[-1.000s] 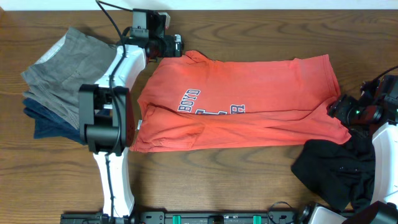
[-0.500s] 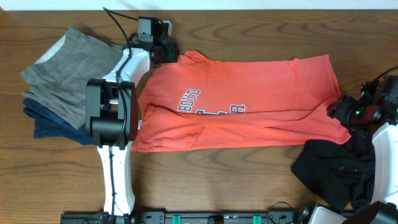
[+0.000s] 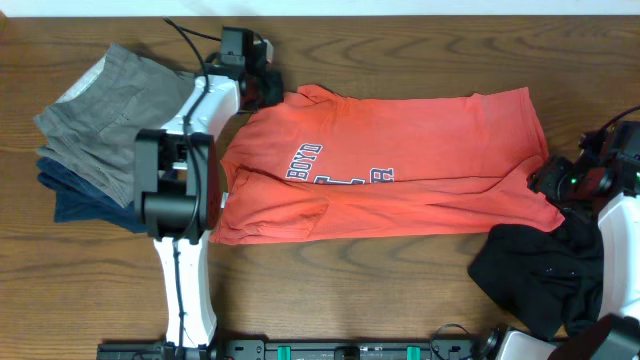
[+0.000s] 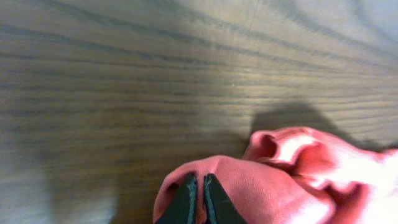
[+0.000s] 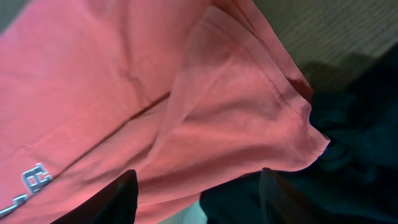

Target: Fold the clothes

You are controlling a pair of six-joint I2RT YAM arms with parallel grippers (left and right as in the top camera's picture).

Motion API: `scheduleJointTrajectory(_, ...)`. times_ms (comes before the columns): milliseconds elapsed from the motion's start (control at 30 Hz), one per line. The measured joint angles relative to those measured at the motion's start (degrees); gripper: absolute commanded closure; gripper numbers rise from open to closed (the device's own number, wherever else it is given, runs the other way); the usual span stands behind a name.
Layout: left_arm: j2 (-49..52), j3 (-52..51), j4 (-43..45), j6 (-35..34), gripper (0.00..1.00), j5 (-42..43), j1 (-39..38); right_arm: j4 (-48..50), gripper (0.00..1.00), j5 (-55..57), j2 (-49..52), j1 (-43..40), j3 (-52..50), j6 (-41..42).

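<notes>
Wood-grain table fills my overhead view, and the coral-red T-shirt lies flat across its middle with its long axis running side to side, from one arm to the other. What looks like the neck end points toward my left arm. The straight hem points toward my right.

My left hand sits at the far left corner of the shirt. In the left wrist view its jaws are pressed together on a small pinch of red cloth, with bare wood beyond it.

My right hand is at the opposite end, at the hem near its nearer corner. From the right wrist camera the two fingers stand well apart. The hem corner lies just ahead and to the right of them, not clamped. The black garment touches that corner and crowds the right finger.

A grey and navy pile rests beyond my left arm, out of the way.

As I judge it, the fold turns on this diagonal: one end is pinched at the far left, while the other is ungripped at the near right. The right hand is the nearer one to the hem and needs to shut on red cloth alone, without catching the black fabric beside it.
</notes>
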Motion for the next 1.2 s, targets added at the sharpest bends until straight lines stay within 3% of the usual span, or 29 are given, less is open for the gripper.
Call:
scheduleJointTrajectory(267, -11.7, 0.2, -4.5, -1.6, 0.94, 0.2, 1.2, 0.2, 0.41, 2.4, 9.4, 0.2, 4.0, 0.0)
scheduleJointTrajectory(567, -12.1, 0.4, -12.8, -2.2, 0.94, 0.6, 0.8, -2.4, 0.29, 3.7, 26.0, 6.6, 27.2, -0.4)
scheduleJointTrajectory(733, -12.1, 0.4, -14.6, -2.5, 0.94, 0.6, 0.8, 5.1, 0.29, 3.8, 35.7, 8.6, 34.6, -0.5)
scheduleJointTrajectory(1200, -12.1, -4.5, -20.3, -2.6, 0.94, 0.6, 0.8, 24.6, 0.3, 6.2, 47.8, 9.2, 35.1, 4.5)
